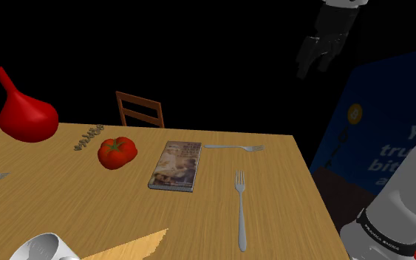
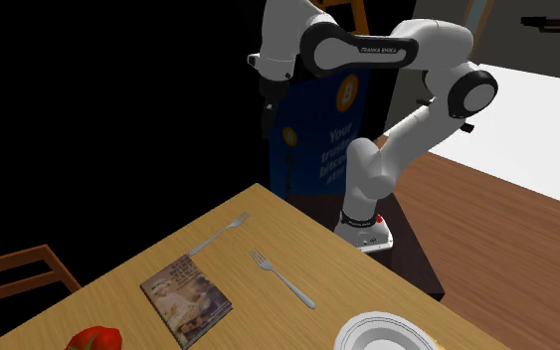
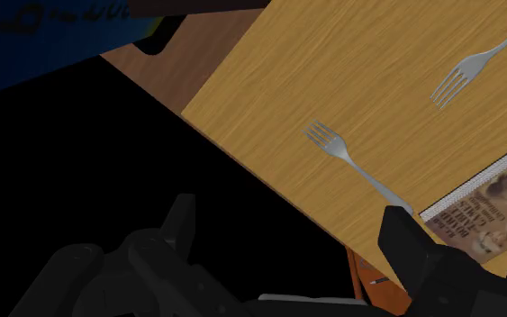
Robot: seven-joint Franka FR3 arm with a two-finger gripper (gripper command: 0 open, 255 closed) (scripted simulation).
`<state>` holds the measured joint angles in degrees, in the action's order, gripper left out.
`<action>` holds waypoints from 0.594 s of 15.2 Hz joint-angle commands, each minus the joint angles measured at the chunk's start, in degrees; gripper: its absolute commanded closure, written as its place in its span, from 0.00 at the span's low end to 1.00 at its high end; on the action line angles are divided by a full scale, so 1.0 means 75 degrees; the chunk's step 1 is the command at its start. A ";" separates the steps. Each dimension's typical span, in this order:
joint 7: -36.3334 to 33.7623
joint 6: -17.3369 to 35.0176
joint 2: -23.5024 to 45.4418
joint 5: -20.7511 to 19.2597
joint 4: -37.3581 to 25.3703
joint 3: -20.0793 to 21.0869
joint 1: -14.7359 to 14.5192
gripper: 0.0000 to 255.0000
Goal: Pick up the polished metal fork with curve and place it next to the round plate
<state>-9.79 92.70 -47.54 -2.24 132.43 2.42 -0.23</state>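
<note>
Fork, or rather forks: two silvery ones lie toward the robot's side of the tabletop [image 1: 88, 207], and which of them has the curve I cannot tell. The near fork [image 1: 241, 210] lies flat just beside the book [image 1: 175, 165], on the shoulder view's right of it, with its tines pointing away from the camera. In the second exterior view its handle end is near the round white plate [image 2: 350, 328] without touching it. The book lies closed, cover up. Past its far corner the far fork [image 1: 233, 148] lies crosswise, close to the tabletop's far edge (the wrist view looks down on this one, its handle running behind one finger). Off to the shoulder view's left sit a red tomato [image 1: 117, 151] and, beyond it, a red long-necked vase [image 1: 25, 114]. A wooden chair [image 1: 140, 109] stands behind the far edge. High up, past the tabletop's corner and against a black area, hangs the gripper [image 1: 313, 66], its fingers spread wide and holding nothing.
</note>
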 commanded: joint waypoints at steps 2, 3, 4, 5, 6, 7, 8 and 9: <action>0.0164 0.0216 0.0148 -0.0006 0.0122 -0.0032 -0.0072 0.00; 0.0327 0.0431 0.0304 -0.0012 0.0235 -0.0062 -0.0145 0.00; 0.0490 0.0646 0.0468 -0.0017 0.0341 -0.0091 -0.0216 0.00; 0.0652 0.0860 0.0639 -0.0021 0.0439 -0.0119 -0.0288 0.00; 0.0814 0.1074 0.0817 -0.0025 0.0529 -0.0146 -0.0359 0.00; 0.0977 0.1287 0.1003 -0.0027 0.0612 -0.0169 -0.0427 0.00; 0.1138 0.1498 0.1196 -0.0030 0.0687 -0.0192 -0.0497 0.00; 0.1300 0.1709 0.1395 -0.0031 0.0755 -0.0213 -0.0566 0.00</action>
<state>-1.41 103.94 -38.33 -2.43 137.46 1.02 -3.93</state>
